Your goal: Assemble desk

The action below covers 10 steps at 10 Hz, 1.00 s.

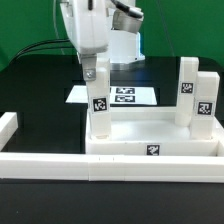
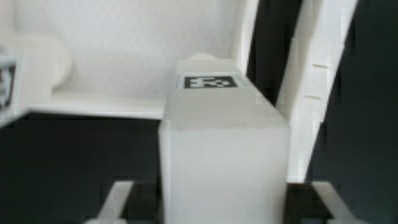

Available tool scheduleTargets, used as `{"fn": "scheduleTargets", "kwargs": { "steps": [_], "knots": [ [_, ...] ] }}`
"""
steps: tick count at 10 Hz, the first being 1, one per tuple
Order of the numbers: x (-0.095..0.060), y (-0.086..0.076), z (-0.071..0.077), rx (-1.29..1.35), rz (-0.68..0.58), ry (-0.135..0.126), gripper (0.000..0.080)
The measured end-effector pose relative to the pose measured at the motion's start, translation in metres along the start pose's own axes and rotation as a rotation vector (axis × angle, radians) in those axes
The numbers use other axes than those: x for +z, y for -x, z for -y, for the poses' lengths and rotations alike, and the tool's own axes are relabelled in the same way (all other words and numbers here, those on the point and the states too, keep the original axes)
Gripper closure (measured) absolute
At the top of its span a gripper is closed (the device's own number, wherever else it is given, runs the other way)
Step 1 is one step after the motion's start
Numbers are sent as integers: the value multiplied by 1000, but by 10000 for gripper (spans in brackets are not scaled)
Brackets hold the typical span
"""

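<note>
Four white block legs stand on the desk at this moment, catalogued near to far in the exterior view.

1. Long white border rails (image 1: 60, 165), plastic, lying on the black bench (image 1: 30, 95) at the near edge, 6 o'clock of everything else.

2. Large white rectangular tray-like plastic slab (image 1: 155, 140), the desk top, lying flat with raised rim, a square tag on its near wall. A narrow gap parts it from the near rail.

3. Short white tagged plastic leg (image 1: 99, 112), upright at the slab's 9 o'clock corner, long axis vertical. The hand (image 1: 96, 72) sits directly at its 12 o'clock, fingers down either side of the leg's top; in the wrist view the leg (image 2: 222, 140) fills the gap, a finger (image 2: 118, 203) showing beside it. Judged closed on the leg, narrow.

4. Two further white tagged legs (image 1: 196, 98), upright at the slab's 3 o'clock corner, well apart from the hand; one more stands beyond the held leg.

5. Marker board (image 1: 120, 95), flat, beyond the slab.

Coming move, as judged: seating or twisting this leg turns on keeping its vertical axis in line with the hand above.
</note>
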<state>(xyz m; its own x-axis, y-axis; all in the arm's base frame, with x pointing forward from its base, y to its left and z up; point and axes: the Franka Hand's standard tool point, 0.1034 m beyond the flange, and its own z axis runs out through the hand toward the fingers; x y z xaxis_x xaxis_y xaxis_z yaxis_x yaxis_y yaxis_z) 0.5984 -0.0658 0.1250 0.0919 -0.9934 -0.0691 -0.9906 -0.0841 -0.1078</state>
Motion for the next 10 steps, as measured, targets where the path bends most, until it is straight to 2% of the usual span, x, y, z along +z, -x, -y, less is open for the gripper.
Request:
{"fn": "scheduleTargets", "kwargs": {
  "steps": [2, 3, 4, 5, 6, 7, 10],
  "knots": [
    [1, 0, 0, -12, 0, 1, 514],
    [1, 1, 0, -61, 1, 4, 356],
    [-1, 3, 1, -116, 7, 9, 230],
    [-2, 6, 5, -211, 2, 8, 230],
    [-2, 11, 6, -361, 3, 8, 164],
    [0, 16, 7, -435, 8, 9, 154],
    [0, 16, 6, -653, 10, 8, 151]
  ]
}}
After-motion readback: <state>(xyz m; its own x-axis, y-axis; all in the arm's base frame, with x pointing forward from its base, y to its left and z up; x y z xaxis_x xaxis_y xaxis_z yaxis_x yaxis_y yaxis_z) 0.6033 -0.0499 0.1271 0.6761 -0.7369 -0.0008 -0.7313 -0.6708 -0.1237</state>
